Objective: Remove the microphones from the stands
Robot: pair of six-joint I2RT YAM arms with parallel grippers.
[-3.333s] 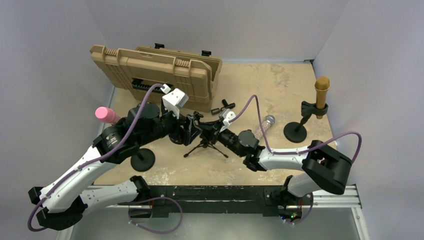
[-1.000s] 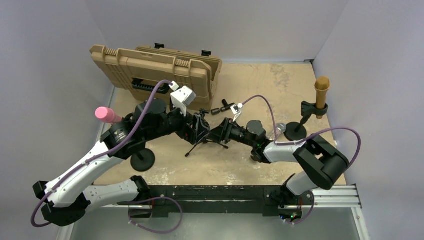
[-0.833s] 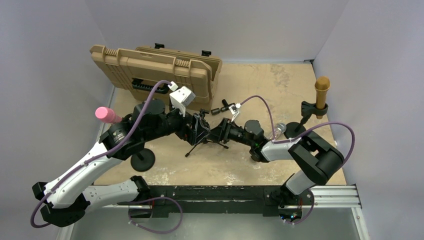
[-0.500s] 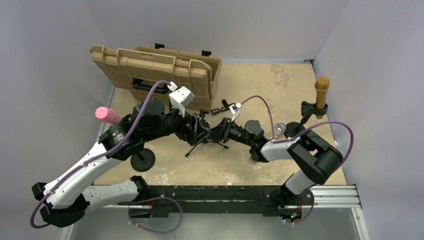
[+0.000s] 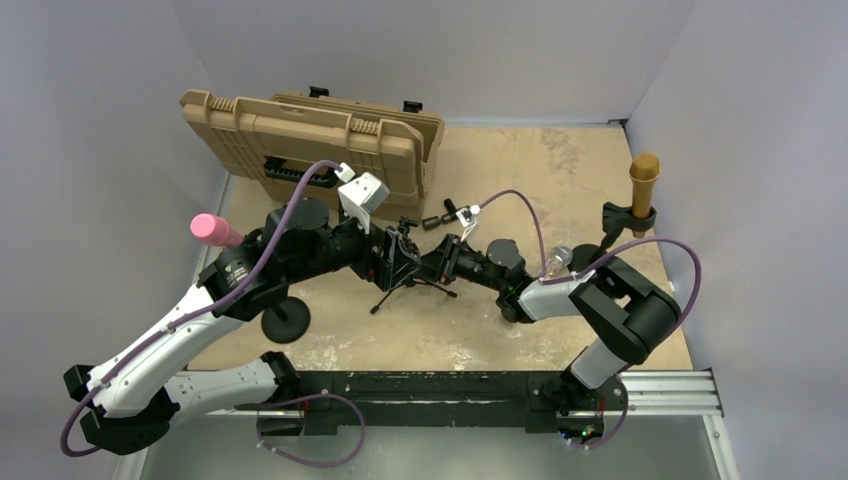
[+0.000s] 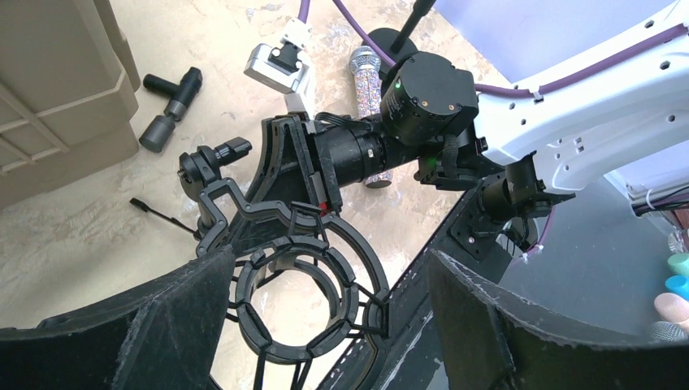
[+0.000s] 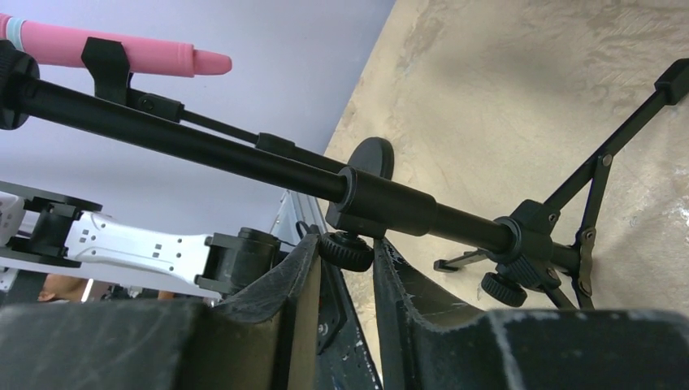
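A black tripod stand (image 5: pixel 410 288) with an empty shock-mount ring (image 6: pixel 296 301) stands at the table's middle. My left gripper (image 5: pixel 398 256) is open, with its fingers wide on either side of the ring (image 6: pixel 325 272). My right gripper (image 5: pixel 434 266) is shut on a small knurled knob (image 7: pixel 345 250) under the stand's pole (image 7: pixel 244 162). A silver glitter microphone (image 5: pixel 556 262) lies on the table behind my right arm and also shows in the left wrist view (image 6: pixel 367 81). A pink microphone (image 5: pixel 212 229) sits clipped on a round-base stand (image 5: pixel 285 322) at the left. A gold microphone (image 5: pixel 643 185) sits in a stand at the right.
A tan hard case (image 5: pixel 310 140) stands open at the back left. Small black adapter parts (image 5: pixel 447 215) lie on the table behind the tripod. Grey walls close in the left, back and right sides.
Since 3.3 s ago both grippers have shifted slightly right with the tripod stand, the right one also down, and my right wrist has turned. Over the last second only my right elbow has swung slightly.
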